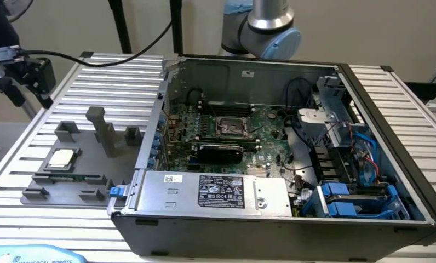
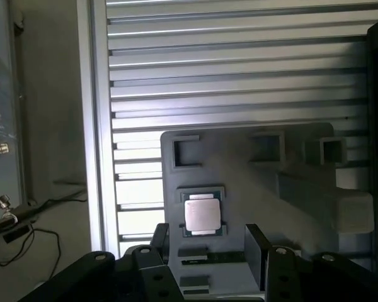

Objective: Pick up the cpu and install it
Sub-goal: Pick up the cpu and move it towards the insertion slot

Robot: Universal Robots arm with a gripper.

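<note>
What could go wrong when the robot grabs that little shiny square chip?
The small flat silvery square cpu lies in a pocket of the grey plastic fixture; the open black tool might bump the fixture or tilt the thin chip. The black-framed square socket sits deep inside the grey metal computer case among cables, so the arm could knock something there.

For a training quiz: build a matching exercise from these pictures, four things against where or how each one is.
Things: 1 cpu; 2 socket; 3 power supply; 4 end effector.
States: A open, holding nothing; B on the green motherboard; C seated in the grey fixture; D silver, with a black label.
Pairs: 1-C; 2-B; 3-D; 4-A.
</note>
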